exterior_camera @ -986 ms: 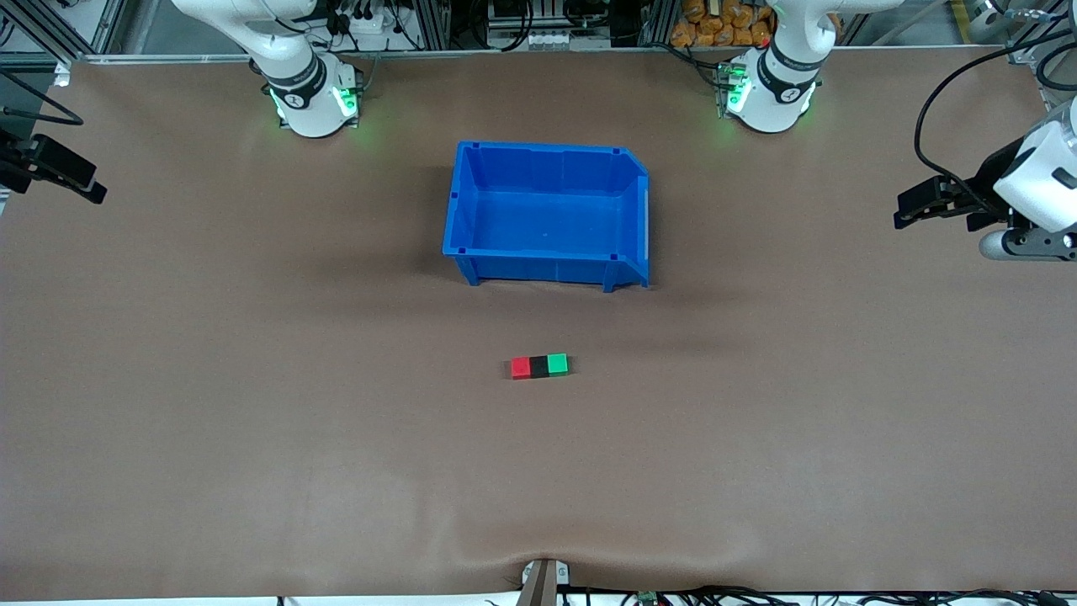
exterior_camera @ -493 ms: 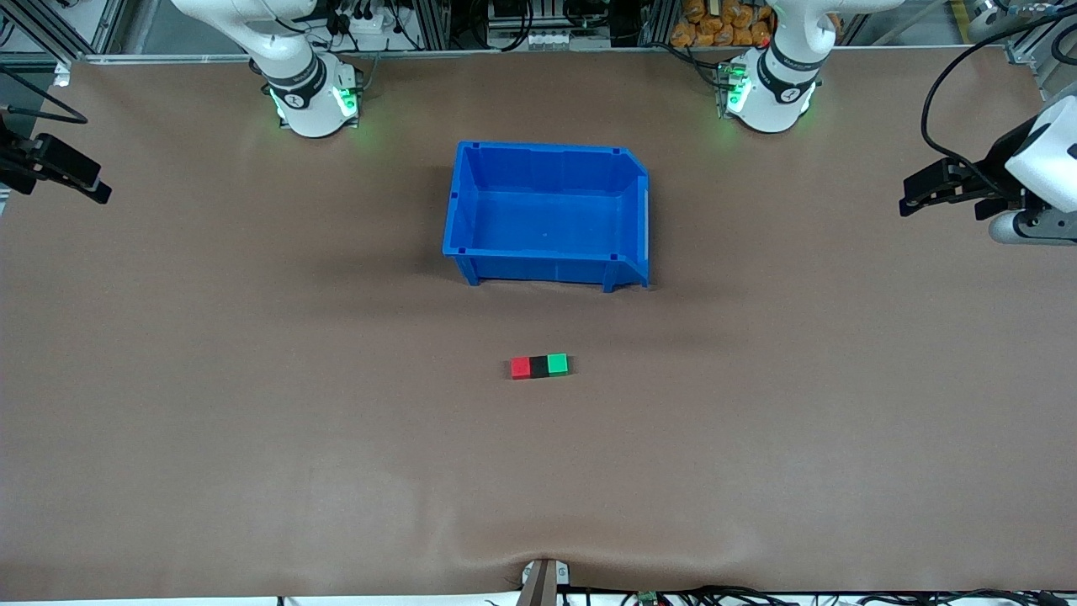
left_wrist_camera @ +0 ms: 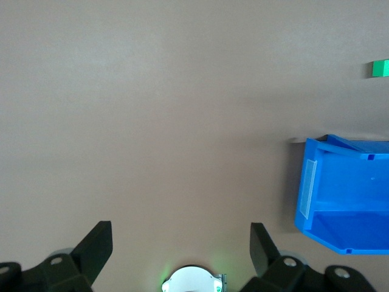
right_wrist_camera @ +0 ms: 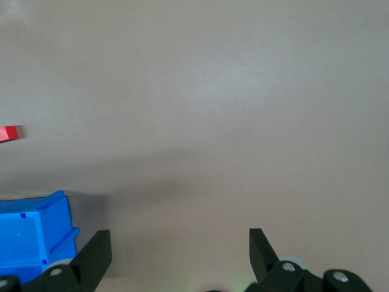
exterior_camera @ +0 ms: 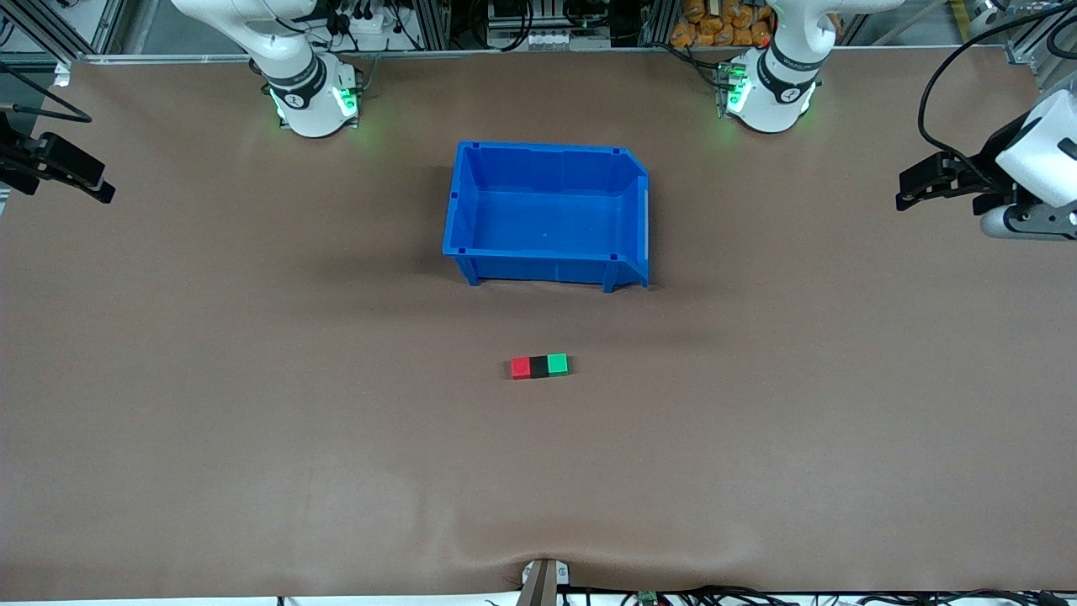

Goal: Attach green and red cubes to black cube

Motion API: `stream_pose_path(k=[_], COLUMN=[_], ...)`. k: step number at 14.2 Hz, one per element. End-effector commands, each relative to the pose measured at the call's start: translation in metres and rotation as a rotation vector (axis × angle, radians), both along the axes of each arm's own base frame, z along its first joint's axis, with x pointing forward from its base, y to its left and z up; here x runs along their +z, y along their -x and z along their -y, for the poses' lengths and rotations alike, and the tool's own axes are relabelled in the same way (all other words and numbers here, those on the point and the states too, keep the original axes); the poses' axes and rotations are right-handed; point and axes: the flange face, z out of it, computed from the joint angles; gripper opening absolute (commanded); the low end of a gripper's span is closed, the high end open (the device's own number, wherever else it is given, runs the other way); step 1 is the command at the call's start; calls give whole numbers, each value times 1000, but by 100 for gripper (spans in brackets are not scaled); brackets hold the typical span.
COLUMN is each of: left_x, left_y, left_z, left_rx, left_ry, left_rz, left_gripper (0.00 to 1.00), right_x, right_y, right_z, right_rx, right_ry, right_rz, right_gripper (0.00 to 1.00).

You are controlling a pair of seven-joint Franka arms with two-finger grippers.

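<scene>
Robot lab: aluminium framing [exterior_camera: 437,21], cables [exterior_camera: 951,93].

The brown tabletop [exterior_camera: 252,379] carries a blue bin [exterior_camera: 461,210], and nearer the front camera than the bin lie a red cube [exterior_camera: 521,368], a black cube [exterior_camera: 538,366] and a green cube [exterior_camera: 557,364], touching in one row.

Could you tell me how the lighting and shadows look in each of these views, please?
Front view: even light, soft shadow on the table beside the blue bin, cubes crisp. Left wrist view: washed-out, the open left gripper dark against pale table. Right wrist view: equally pale, faint shadow band, right gripper open.
</scene>
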Motion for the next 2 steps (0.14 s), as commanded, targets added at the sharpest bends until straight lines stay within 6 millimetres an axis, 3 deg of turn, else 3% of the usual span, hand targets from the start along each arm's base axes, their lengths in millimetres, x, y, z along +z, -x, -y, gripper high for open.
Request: stream_pose_path(k=[1, 2], left_x=[7, 7], left_y=[4, 4], left_z=[2, 2], left_rx=[-25, -25], left_ry=[-23, -23], left_rz=[-2, -2], left_gripper=[100, 100], right_x=[6, 6], right_y=[-2, -2], right_z=[1, 0], right_rx=[66, 93], right_ry=[19, 23], right_rz=[15, 16], right_gripper=[100, 100])
